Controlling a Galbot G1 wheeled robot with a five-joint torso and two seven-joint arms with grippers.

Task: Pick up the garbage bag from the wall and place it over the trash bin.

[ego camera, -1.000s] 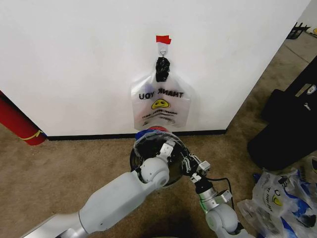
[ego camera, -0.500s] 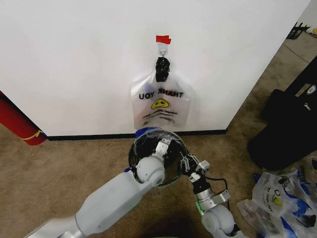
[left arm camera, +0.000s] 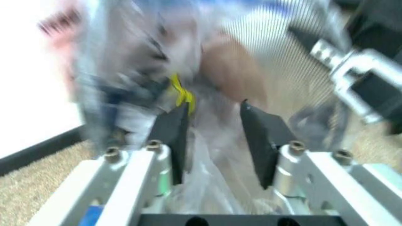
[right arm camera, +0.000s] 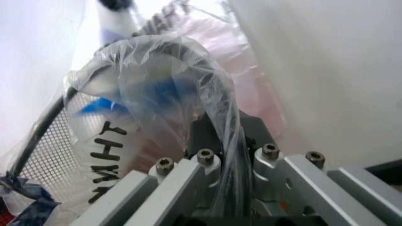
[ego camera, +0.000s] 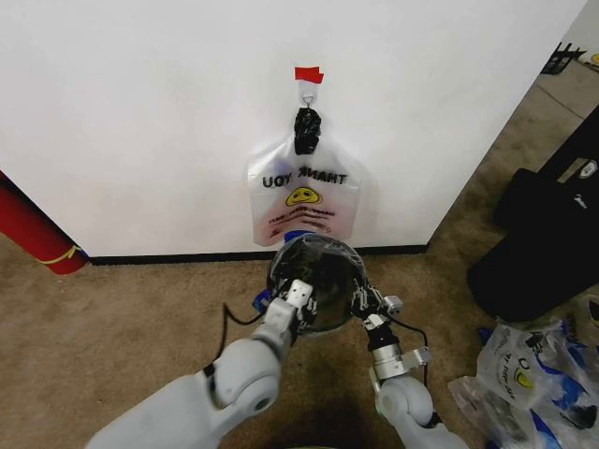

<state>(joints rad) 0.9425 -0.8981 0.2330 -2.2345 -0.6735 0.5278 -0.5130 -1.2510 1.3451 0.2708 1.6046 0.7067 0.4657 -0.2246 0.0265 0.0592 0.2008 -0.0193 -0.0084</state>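
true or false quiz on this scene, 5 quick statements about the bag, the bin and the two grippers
1. A white THANK YOU bag hangs from a hook on the wall. True.
2. The trash bin stands on a table. False: it stands on the carpet by the wall.
3. The right gripper is shut on the garbage bag at the bin's rim. True.
4. The left gripper is parked away from the bin. False: it is at the bin's left side, fingers apart with bag plastic between them.
5. Blue tape marks the wall above the hook. False: the tape is red.
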